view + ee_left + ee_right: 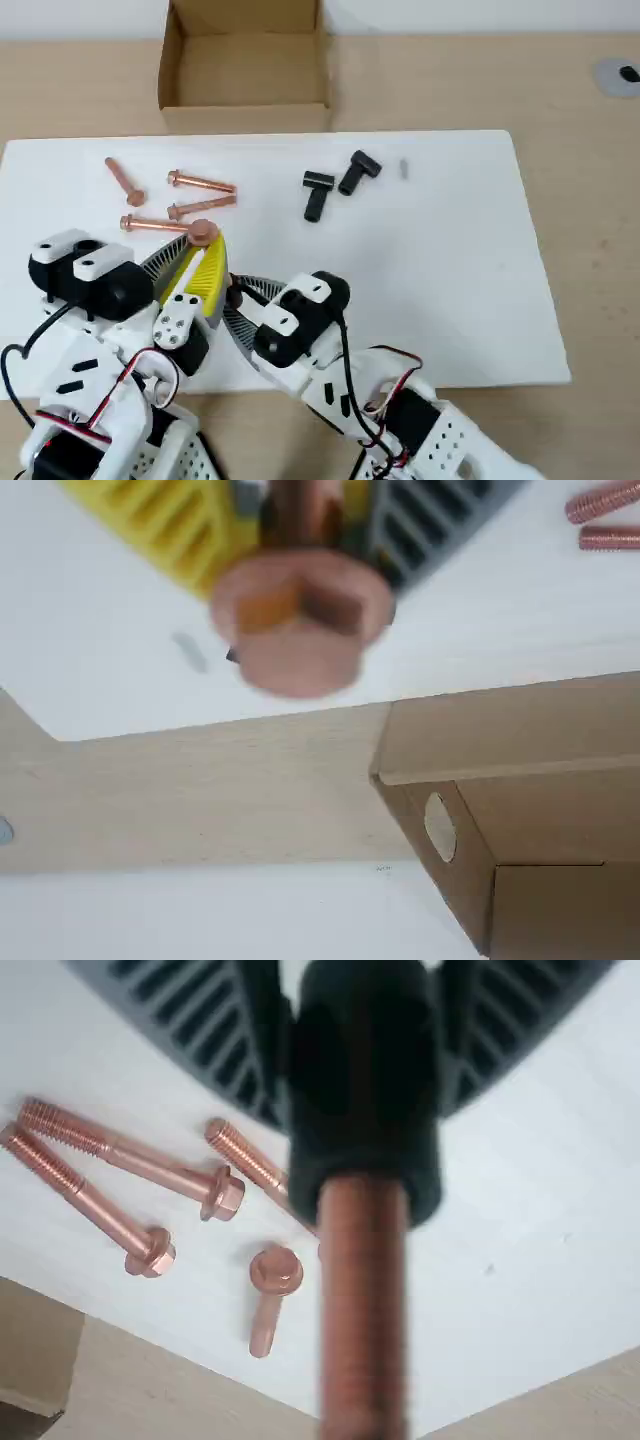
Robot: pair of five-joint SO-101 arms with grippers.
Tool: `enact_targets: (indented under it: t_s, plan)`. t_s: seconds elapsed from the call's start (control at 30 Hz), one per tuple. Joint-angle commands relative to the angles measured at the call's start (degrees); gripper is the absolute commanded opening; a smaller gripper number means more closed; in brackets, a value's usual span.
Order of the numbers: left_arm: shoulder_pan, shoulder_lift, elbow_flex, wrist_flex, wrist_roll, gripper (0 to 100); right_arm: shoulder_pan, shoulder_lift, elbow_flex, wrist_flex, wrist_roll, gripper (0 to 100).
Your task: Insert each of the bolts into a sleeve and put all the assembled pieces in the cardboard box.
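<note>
Five copper bolts in all: four loose bolts [201,182] on the white sheet [430,270], one lifted bolt [203,232]. Three black sleeves: two loose sleeves [317,195], one sleeve [365,1090] on the lifted bolt. One cardboard box [245,117].

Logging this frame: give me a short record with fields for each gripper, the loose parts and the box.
left gripper: shut on the held bolt, head pointing away from the arm
right gripper: shut on a black sleeve, copper shank running out of its end
loose bolts: four, lying on the white mat
spare sleeves: two, on the mat beside the bolts
cardboard box: open, past the mat's far edge, no pieces inside
</note>
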Motion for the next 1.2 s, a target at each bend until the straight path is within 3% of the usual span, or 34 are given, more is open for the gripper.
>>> enact_targets:
  t_s: [0.0, 0.83, 1.03, 1.17]
  plan:
    - [0.9, -0.4, -2.4, 0.0, 0.2, 1, 1.1, -0.9, 0.0, -1.5, 0.6, 1.0]
    - [1.1, -0.4, 6.9, 5.3, 0.1, 1, 1.1, -0.9, 0.0, -1.8, 0.6, 1.0]
    - [8.1, -0.4, 6.7, 10.7, -1.1, 1, 1.1, -0.9, 0.0, -1.8, 0.6, 0.9]
    - [8.6, -0.4, 6.9, 11.0, -1.2, 2, 1.8, -0.9, 0.0, -1.8, 0.7, 0.9]
